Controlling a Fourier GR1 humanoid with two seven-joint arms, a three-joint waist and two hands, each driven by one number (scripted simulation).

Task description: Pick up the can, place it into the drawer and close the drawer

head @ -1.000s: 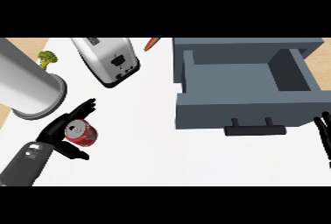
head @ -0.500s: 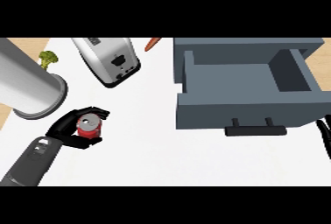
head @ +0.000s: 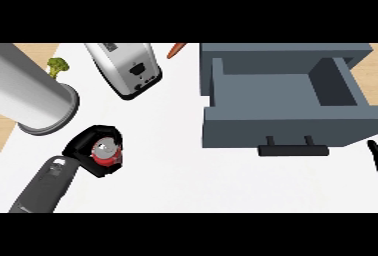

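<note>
On the counter's left, left hand point(head: 83, 150) curled round red can point(head: 105, 153), grey drawer point(head: 284, 131) open; right hand point(head: 373, 152) unreadable

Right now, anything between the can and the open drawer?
No. In the head view, only bare white counter lies between the can, held in the left hand, and the drawer.

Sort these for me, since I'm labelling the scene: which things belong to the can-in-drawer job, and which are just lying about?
Job:
- can, red, held in the left hand
- drawer, open, with a black handle

Lying about:
- toaster
- steel cylinder
- broccoli
- carrot
- right hand, resting at the right edge
</note>
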